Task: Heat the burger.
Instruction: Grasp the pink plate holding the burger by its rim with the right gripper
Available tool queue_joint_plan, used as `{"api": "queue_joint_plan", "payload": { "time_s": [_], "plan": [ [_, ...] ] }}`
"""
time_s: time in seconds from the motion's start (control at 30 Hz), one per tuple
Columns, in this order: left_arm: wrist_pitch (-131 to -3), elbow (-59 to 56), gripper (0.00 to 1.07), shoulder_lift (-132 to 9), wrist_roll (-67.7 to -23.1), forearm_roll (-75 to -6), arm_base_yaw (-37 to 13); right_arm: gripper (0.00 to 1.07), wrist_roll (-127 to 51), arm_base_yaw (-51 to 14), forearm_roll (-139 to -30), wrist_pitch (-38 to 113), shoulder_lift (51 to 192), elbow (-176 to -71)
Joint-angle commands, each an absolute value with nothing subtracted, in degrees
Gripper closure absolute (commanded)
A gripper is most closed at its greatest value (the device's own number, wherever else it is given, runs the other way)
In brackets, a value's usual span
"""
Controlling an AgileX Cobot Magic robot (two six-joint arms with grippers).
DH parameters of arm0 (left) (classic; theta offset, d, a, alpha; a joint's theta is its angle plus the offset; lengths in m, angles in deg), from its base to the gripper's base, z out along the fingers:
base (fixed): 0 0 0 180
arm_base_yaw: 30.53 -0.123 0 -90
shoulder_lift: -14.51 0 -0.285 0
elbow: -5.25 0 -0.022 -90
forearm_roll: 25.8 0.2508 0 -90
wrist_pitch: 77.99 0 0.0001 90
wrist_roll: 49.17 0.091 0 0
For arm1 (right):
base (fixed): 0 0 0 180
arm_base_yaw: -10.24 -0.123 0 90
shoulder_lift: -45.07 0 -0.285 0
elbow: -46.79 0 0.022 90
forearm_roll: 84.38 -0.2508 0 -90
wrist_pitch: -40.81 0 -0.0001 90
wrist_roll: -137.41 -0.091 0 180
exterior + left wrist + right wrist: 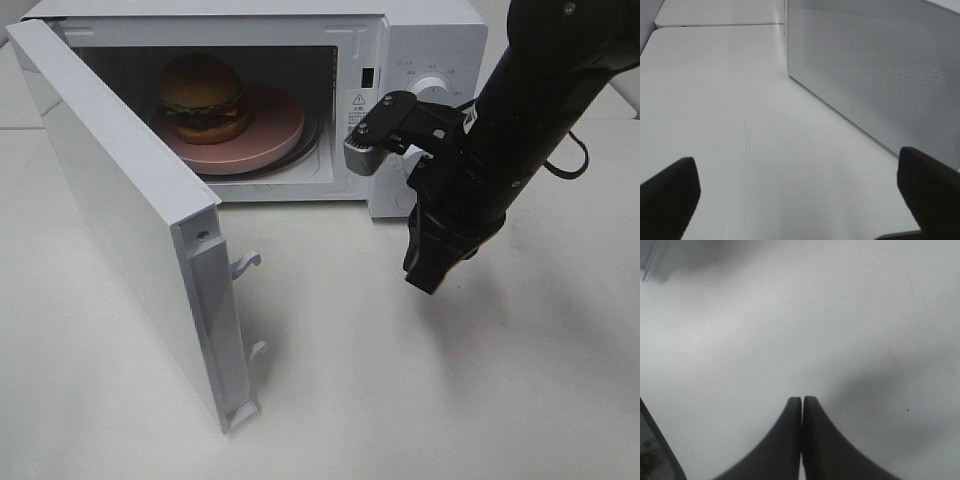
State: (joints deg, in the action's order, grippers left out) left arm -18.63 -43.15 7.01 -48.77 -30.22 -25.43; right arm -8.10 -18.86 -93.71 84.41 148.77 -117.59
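Observation:
The burger (202, 95), with a golden bun, green lettuce and dark patty, sits on a round pink plate (268, 132) inside the white microwave (425, 40), whose door (120, 210) swings wide open toward the front left. My right gripper (424, 278) hangs over the table in front of the microwave's control panel, pointing down, its fingers (790, 440) pressed together with nothing between them. In the left wrist view my left gripper (800, 190) stands wide open and empty beside the outer face of the door (880, 70); it does not show in the high view.
A round control knob (432, 88) is on the microwave's right panel, behind the right arm. Two latch hooks (246, 264) stick out of the door's free edge. White table (420, 400) surrounds the microwave.

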Motion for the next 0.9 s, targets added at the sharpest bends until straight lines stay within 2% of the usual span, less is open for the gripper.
{"api": "queue_joint_plan", "payload": {
  "time_s": [0.03, 0.4, 0.5, 0.6, 0.67, 0.77, 0.83, 0.87, 0.9],
  "plan": [
    [-18.6, -43.3, 0.06, 8.1, -49.2, -30.4, -25.5, 1.07, 7.7, -18.6, -93.3, 86.5, 148.3, -118.2],
    [-18.6, -43.3, 0.06, 8.1, -49.2, -30.4, -25.5, 0.98, 38.8, -18.6, -92.1, 84.4, 148.3, -118.2],
    [-18.6, -43.3, 0.06, 8.1, -49.2, -30.4, -25.5, 0.93, 39.3, -18.6, -89.0, 83.0, 148.3, -118.2],
    [-18.6, -43.3, 0.06, 8.1, -49.2, -30.4, -25.5, 0.91, 39.3, -18.6, -88.2, 82.6, 148.3, -118.2],
    [-18.6, -43.3, 0.06, 8.1, -49.2, -30.4, -25.5, 0.82, 39.3, -18.8, -84.4, 80.9, 148.3, -118.2],
    [-18.6, -43.3, 0.06, 8.1, -49.2, -30.4, -25.5, 0.79, 39.3, -18.8, -84.4, 80.4, 148.3, -118.2],
    [-18.6, -43.3, 0.06, 8.1, -49.2, -30.4, -25.5, 0.67, 39.3, -19.0, -84.4, 78.2, 148.3, -118.2],
    [-18.6, -43.3, 0.06, 8.1, -49.2, -30.4, -25.5, 0.67, 39.3, -19.0, -84.4, 78.2, 148.3, -118.2],
    [-18.6, -43.3, 0.06, 8.1, -49.2, -30.4, -25.5, 0.58, 39.3, -20.0, -83.8, 76.4, 148.3, -118.2]
  ]
}}
